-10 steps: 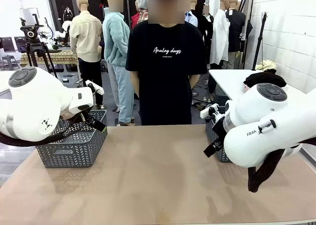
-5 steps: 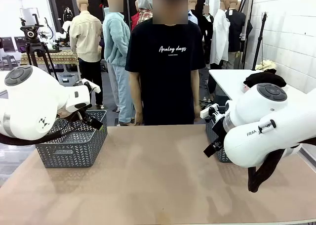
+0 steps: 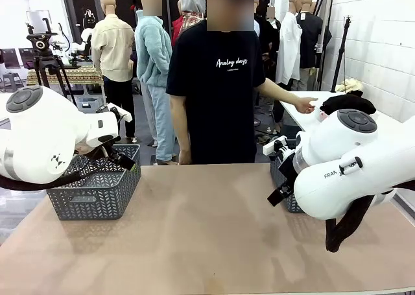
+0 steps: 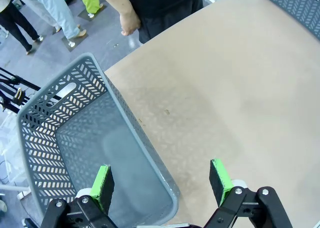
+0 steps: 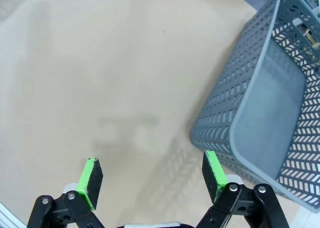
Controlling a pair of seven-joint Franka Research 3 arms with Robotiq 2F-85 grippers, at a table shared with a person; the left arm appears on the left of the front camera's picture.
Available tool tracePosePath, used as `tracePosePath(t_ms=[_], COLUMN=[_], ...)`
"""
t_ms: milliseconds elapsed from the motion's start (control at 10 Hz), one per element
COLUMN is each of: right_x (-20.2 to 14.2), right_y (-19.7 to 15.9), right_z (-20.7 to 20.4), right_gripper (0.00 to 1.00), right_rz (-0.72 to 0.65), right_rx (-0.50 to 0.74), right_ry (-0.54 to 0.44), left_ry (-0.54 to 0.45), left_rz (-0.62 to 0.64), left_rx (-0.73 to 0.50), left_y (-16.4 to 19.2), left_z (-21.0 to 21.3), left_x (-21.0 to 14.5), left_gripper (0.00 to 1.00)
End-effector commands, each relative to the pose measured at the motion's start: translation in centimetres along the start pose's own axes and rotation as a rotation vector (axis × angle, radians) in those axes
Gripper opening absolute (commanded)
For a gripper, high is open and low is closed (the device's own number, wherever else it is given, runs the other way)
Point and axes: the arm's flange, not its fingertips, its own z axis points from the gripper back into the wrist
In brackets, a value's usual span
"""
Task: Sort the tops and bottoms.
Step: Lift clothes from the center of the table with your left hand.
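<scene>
- Person's hand (image 3: 305, 104) now swings out over the white side table (image 3: 301, 118), close to the black garment (image 3: 347, 102) lying there.
- Left gripper (image 4: 160, 166): jaws wide apart, empty, hanging over the wall of the left basket (image 4: 45, 107).
- Right gripper (image 5: 150, 158): jaws also wide apart and empty, above the bare table (image 5: 100, 62), just beside the right basket (image 5: 240, 112).

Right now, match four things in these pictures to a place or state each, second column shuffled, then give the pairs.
1 left basket
2 right basket
3 person's hand
4 left tool

A open, holding nothing
B on the table's right side
C reaching toward the white side table
D on the table's left side

Pairs: 1-D, 2-B, 3-C, 4-A
</scene>
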Motion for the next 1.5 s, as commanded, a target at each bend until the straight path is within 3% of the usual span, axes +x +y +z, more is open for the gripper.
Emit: tracePosePath(t_ms=[0,1400], right_x=[0.0,0.0], right_y=[-0.01,-0.01], right_z=[0.0,0.0], right_gripper=[1.0,1.0], right_rz=[0.0,0.0], right_rx=[0.0,0.0], right_ry=[0.0,0.0], left_ry=[0.001,0.001], left_rz=[0.0,0.0], left_rx=[0.003,0.003], left_y=[0.05,0.05], left_z=[0.34,0.34], left_x=[-0.25,-0.25], left_gripper=[1.0,1.0])
